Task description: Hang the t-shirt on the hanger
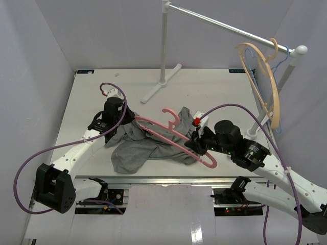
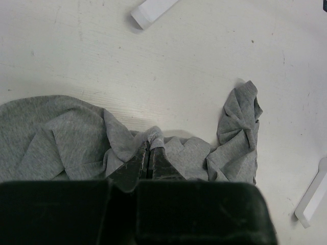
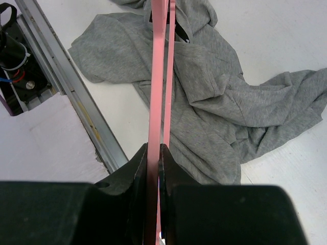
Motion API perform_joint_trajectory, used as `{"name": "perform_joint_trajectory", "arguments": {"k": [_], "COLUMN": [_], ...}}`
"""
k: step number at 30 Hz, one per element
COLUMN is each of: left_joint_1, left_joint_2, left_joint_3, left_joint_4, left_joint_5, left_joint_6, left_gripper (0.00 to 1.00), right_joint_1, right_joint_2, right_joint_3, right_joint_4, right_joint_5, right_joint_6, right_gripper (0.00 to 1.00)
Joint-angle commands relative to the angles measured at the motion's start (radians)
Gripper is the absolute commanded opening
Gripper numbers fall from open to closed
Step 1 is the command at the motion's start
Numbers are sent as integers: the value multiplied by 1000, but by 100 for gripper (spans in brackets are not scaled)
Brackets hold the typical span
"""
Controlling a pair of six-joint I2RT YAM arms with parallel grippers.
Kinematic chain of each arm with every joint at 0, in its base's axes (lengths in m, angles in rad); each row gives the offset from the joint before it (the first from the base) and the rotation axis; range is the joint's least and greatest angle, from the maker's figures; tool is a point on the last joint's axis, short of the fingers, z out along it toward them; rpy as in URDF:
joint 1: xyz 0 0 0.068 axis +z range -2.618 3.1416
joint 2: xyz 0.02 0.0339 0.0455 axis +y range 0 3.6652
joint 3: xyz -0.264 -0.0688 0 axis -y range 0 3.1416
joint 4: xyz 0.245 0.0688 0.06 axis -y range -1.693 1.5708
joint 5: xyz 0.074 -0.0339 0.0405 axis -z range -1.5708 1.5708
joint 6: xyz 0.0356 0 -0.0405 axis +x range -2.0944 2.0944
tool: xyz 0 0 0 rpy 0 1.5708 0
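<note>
The grey t-shirt lies crumpled on the white table between the two arms. My left gripper is shut on a fold of the t-shirt at its far left edge; the left gripper pinches cloth between its tips. The pink hanger lies tilted across the shirt, hook toward the back. My right gripper is shut on the hanger's right shoulder. In the right wrist view the pink hanger runs straight out from the right gripper over the t-shirt, its far end out of the picture at the top.
A white garment rack stands at the back, its rail carrying a tan wooden hanger and a blue wire hanger at the right. The table's metal front rail runs close to the shirt. Purple cables loop beside both arms.
</note>
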Motion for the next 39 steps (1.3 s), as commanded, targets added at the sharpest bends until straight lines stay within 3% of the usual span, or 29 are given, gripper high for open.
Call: {"name": "perform_joint_trajectory", "arguments": {"k": [1,15,26,39], "left_joint_1": [3,3,3,3], "left_joint_2": [-37,-69,-34,-138], "left_joint_3": [37,61,68,-10], "left_joint_4": [-7,-14,-55,112], "left_joint_5": [35,125,40,232], "left_joint_6": [6,17,44,77], "left_gripper": [0,0,0,0], "right_joint_1": [7,12,25,28], "right_joint_2": [37,127,-14,-57], "right_joint_3": [-13,-18,-30,-47], "right_joint_4": [52,139,126,149], "right_joint_5": [30,80,63,-22], "right_joint_6": [23,37,58,58], "right_gripper": [8,8,8,8]}}
